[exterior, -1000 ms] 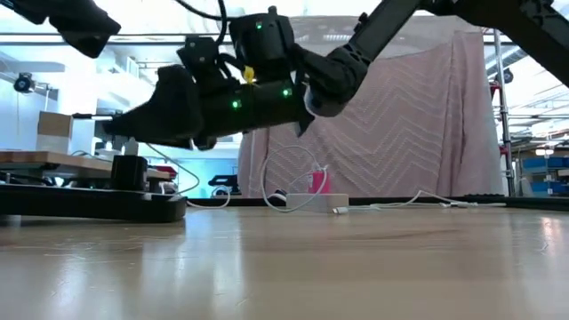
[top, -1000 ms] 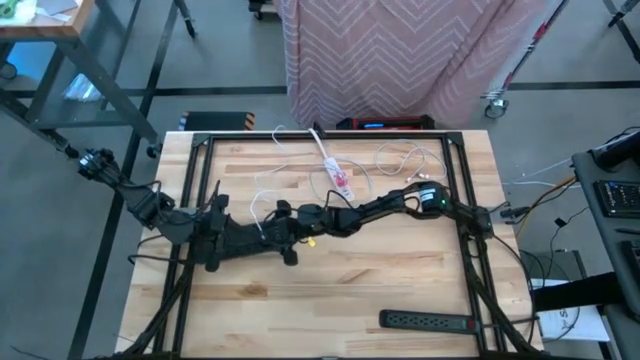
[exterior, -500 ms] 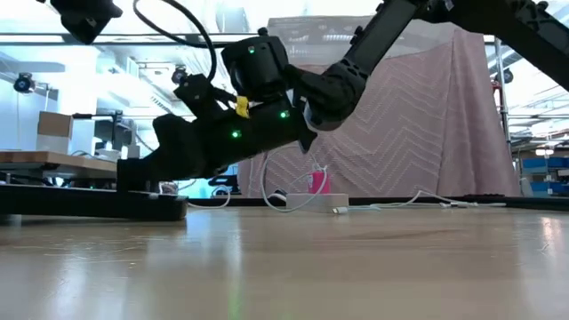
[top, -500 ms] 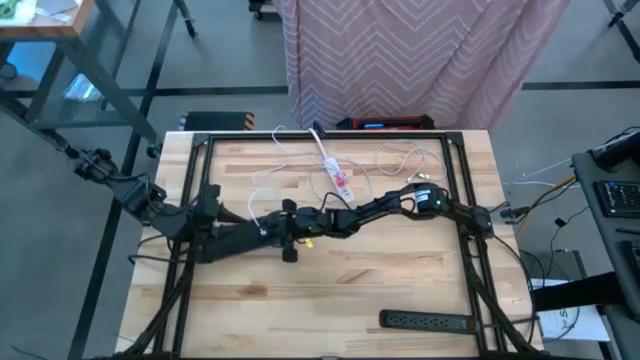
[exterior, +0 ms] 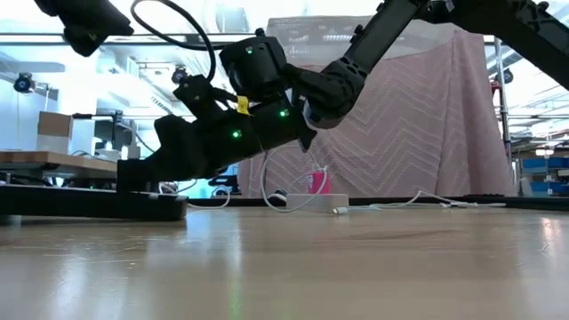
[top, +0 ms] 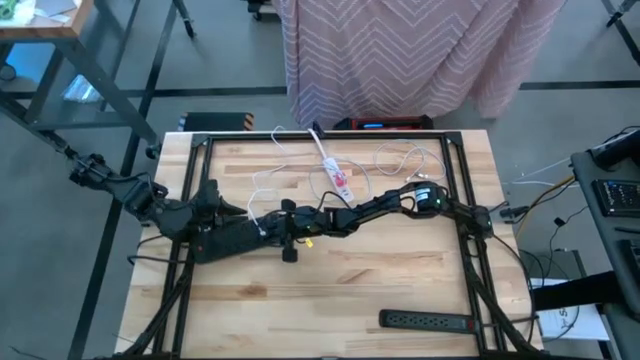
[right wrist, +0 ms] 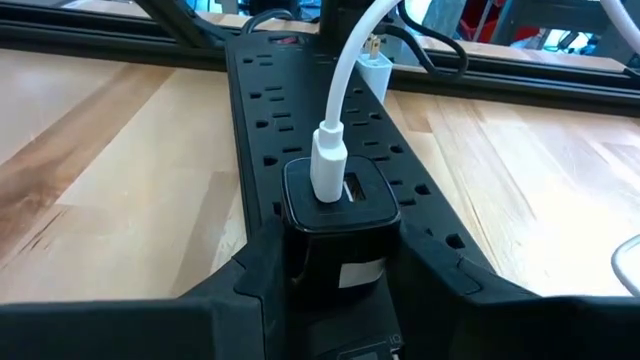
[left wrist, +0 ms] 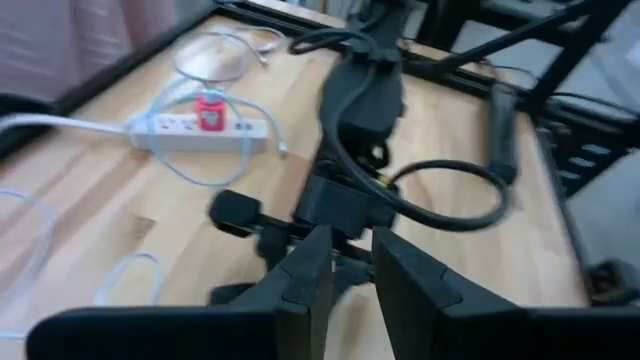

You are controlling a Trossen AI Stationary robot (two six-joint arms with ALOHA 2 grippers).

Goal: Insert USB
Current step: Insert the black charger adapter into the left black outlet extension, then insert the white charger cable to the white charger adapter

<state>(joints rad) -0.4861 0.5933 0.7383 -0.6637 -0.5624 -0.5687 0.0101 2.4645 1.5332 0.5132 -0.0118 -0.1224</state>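
A black charger block [right wrist: 340, 205] with a white USB plug [right wrist: 328, 165] stuck into its top sits between the fingers of my right gripper [right wrist: 340, 262], which is shut on it. The plug's white cable [right wrist: 352, 70] rises out of view. The block stands over the near end of a black power strip [right wrist: 262, 110] that lies flat on the table at its left side [exterior: 89, 204]. My left gripper [left wrist: 352, 275] hovers at the table's left, pointing at the right arm. A narrow gap shows between its fingers and nothing is in it. My right gripper pinches the charger block by its two opposite sides [right wrist: 292, 235] between its two fingers. The fingers come slanting down from the table's right. The block stands upright, USB socket up, over the strip's sockets. Whether its underside touches the strip is hidden by the block itself.
A white charger [right wrist: 375, 62] is plugged in at the black strip's far end. A white power strip [top: 333, 168] with a red plug and loose white cables lies at the far middle. Another black strip [top: 430, 321] lies near the front right. Black frame rails [top: 190, 190] border the table.
My right gripper has sunk and tipped nose-down toward the black power strip at the table's left. My left arm has drawn back a little toward the table's left edge and risen slightly.
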